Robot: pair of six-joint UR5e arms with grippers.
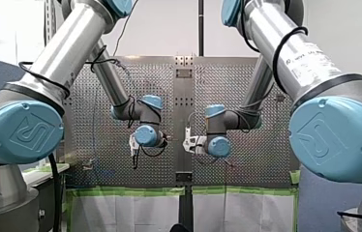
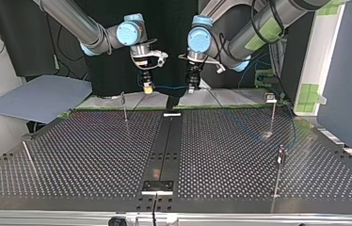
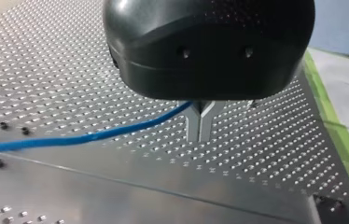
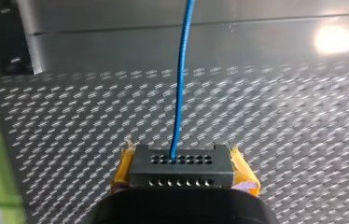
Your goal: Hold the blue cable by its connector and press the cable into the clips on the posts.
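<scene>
The right claw (image 4: 183, 161) is clenched on the black connector (image 4: 182, 176), with its yellow pads (image 4: 122, 169) against the connector's two sides. The blue cable (image 4: 181, 84) leaves the connector's holed face and runs straight ahead of this claw, above the perforated surface (image 4: 280, 107).

The left claw (image 3: 199, 122) has its metal fingers pinched together on the cable, which trails off to one side, clear of the surface. Green tape (image 3: 345, 154) edges the surface beside this claw.

In the top view, one thin post (image 2: 124, 106) stands below and just outward of the right claw. Two more posts (image 2: 272, 113) stand well outward of the left claw. The cable bends around at the lower of these two.
</scene>
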